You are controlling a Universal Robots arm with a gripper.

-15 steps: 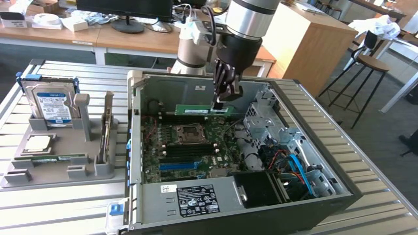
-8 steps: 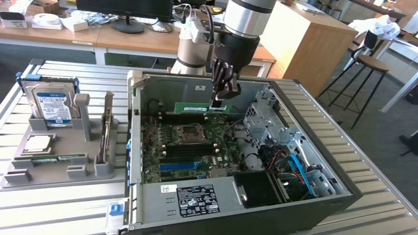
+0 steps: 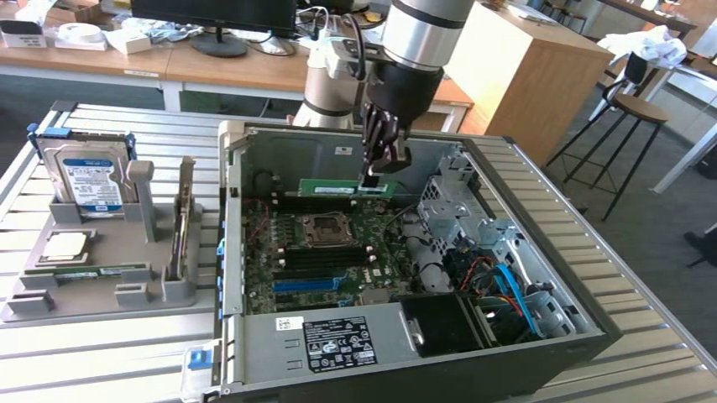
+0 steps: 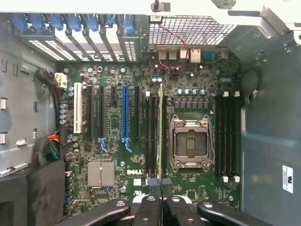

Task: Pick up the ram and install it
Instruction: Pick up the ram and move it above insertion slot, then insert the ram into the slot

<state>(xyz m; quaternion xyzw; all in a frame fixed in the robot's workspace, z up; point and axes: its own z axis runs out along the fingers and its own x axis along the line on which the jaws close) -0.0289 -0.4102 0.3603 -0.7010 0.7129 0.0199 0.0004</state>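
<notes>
The gripper (image 3: pixel 375 180) is seen closed nearly all the way on the ram (image 3: pixel 336 188), which is pinched by its upper edge at one end and held level, long edge down, inside an open computer case (image 3: pixel 526 252). In the wrist view the gripper (image 4: pixel 160 182) is clamped on the ram (image 4: pixel 160 127), which is seen edge-on as a thin pale-green line lined up with the black memory slots (image 4: pixel 151 136) just beside the empty CPU socket (image 4: pixel 190 143). The stick has not yet been seated in a slot. The slots and socket are carried on a green motherboard (image 3: pixel 294 267), where a blue expansion slot (image 4: pixel 125 113) is also visible. Outside the case, toward the exterior view's left, a grey holder (image 3: pixel 168 290) is stocked with an upright hard drive (image 3: pixel 90 180), a silver CPU chip (image 3: pixel 65 245) and a second green stick (image 3: pixel 96 273) standing on its long edge. Case and holder are set on a slatted metal table (image 3: pixel 650 361).
</notes>
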